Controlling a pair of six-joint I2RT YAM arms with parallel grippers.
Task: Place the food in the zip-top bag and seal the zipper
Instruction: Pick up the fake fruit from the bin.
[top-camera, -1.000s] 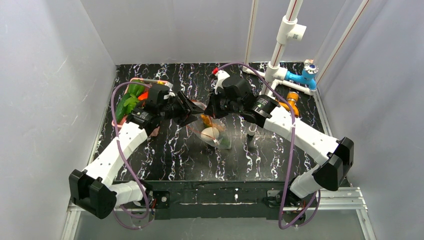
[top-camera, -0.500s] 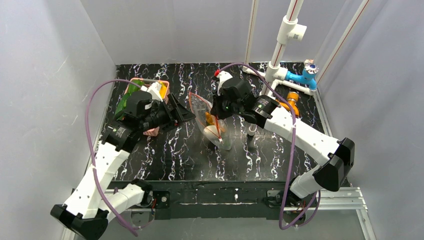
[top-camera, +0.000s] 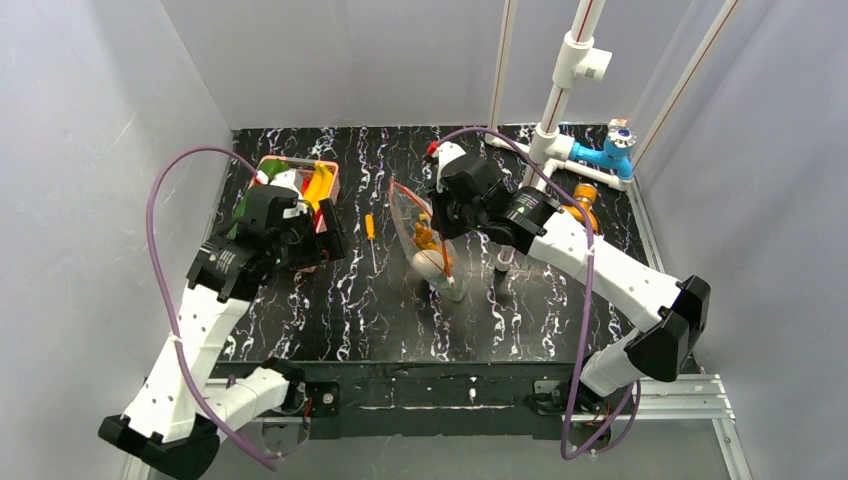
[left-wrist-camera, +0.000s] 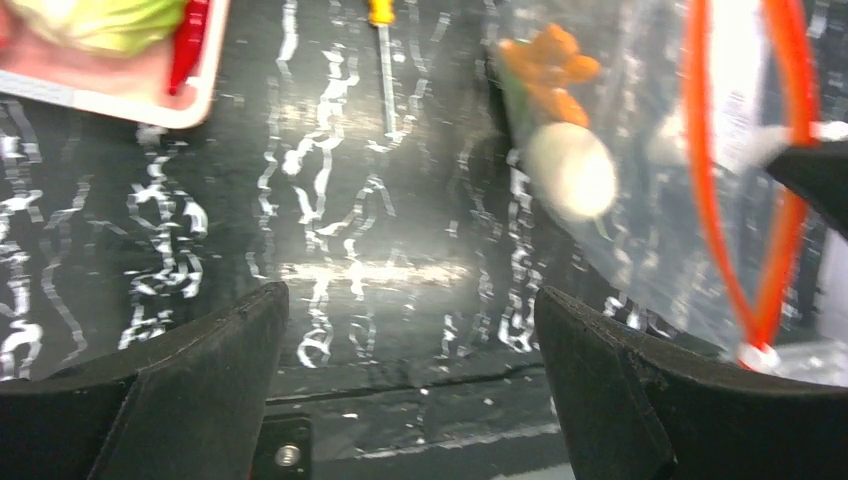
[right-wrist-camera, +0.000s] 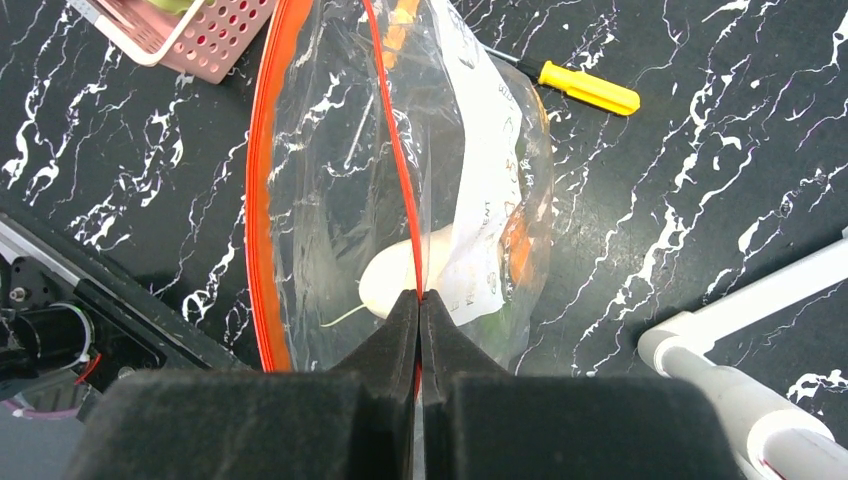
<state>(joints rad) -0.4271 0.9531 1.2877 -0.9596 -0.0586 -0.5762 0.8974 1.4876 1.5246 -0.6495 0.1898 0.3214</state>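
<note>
The clear zip-top bag (top-camera: 428, 250) stands on the black table with its mouth open. Its orange-red zipper (right-wrist-camera: 262, 200) forms a loop. Inside lie a white radish (right-wrist-camera: 385, 282), an orange piece (left-wrist-camera: 545, 60) and something green (right-wrist-camera: 490, 325). My right gripper (right-wrist-camera: 418, 297) is shut on one zipper strip of the bag and holds it up; it also shows in the top view (top-camera: 440, 215). My left gripper (left-wrist-camera: 408, 300) is open and empty, left of the bag, close to the pink basket (top-camera: 322, 200). The bag also shows in the left wrist view (left-wrist-camera: 650, 150).
The pink basket (left-wrist-camera: 110, 95) holds green cabbage-like produce and a yellow piece. A yellow-handled screwdriver (top-camera: 370, 228) lies between basket and bag. A second screwdriver (right-wrist-camera: 585, 88) lies right of the bag. White pipes (top-camera: 560, 120) with a blue fitting (top-camera: 610, 152) stand back right.
My left gripper has let go of the bag, opened and drawn back left toward the basket. The bag now hangs from the right gripper alone, and the screwdriver beside it is uncovered.
</note>
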